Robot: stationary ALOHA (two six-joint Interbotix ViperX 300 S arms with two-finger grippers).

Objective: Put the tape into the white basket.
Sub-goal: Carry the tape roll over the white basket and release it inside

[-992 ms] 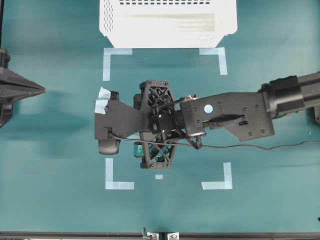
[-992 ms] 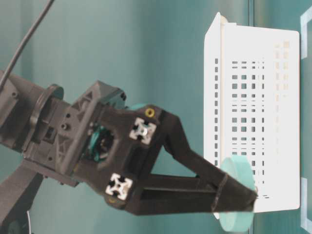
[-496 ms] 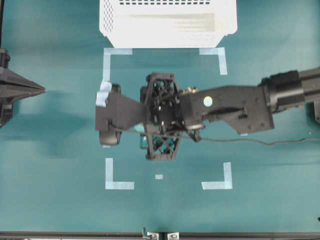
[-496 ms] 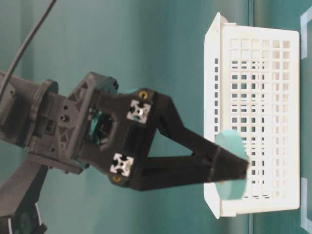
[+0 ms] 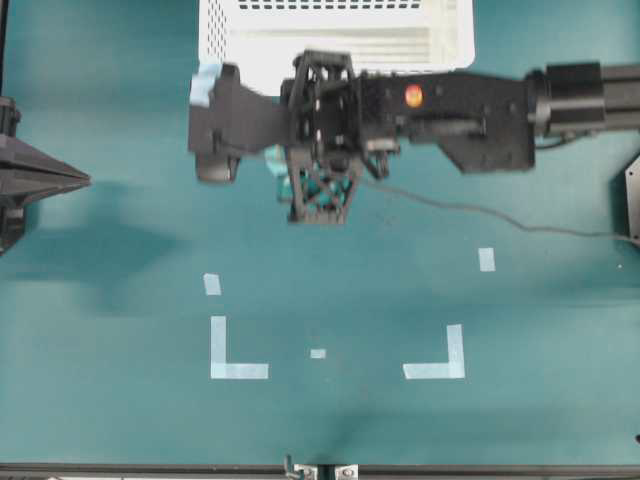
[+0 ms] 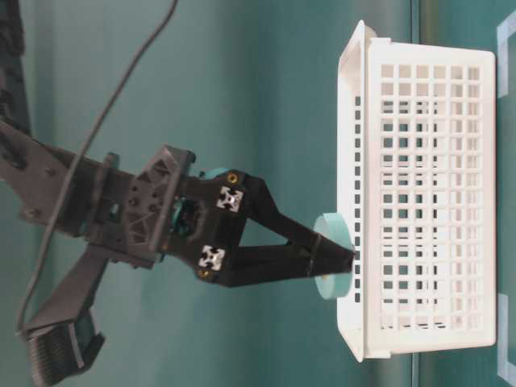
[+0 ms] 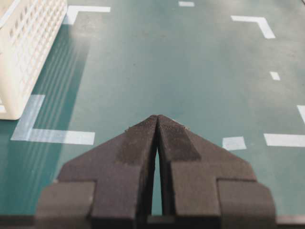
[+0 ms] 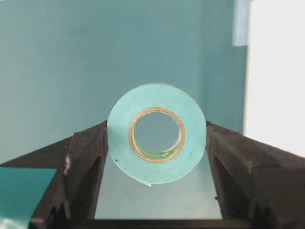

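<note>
The teal tape (image 8: 157,169) is a ring with a tan core, its hole facing the right wrist camera. My right gripper (image 8: 156,130) is shut on its outer rim, one black finger on each side. In the table-level view the tape (image 6: 330,284) hangs in the air at about the height of the white basket's (image 6: 427,201) rim. Seen from overhead, the right gripper (image 5: 205,120) reaches across to the middle of the front wall of the basket (image 5: 455,45) and covers most of the roll. My left gripper (image 7: 157,119) is shut and empty, parked at the left edge (image 5: 80,180).
Pale-blue corner marks (image 5: 238,360) (image 5: 440,358) and short strips (image 5: 212,284) (image 5: 486,259) lie flat on the teal mat. The right arm's black cable (image 5: 480,212) trails over the mat. The basket's wall (image 7: 28,43) stands far left in the left wrist view.
The right arm has carried the tape from the middle of the marked square toward the basket, reaching the middle of its front wall. The grip is unchanged. The left arm has not moved.
</note>
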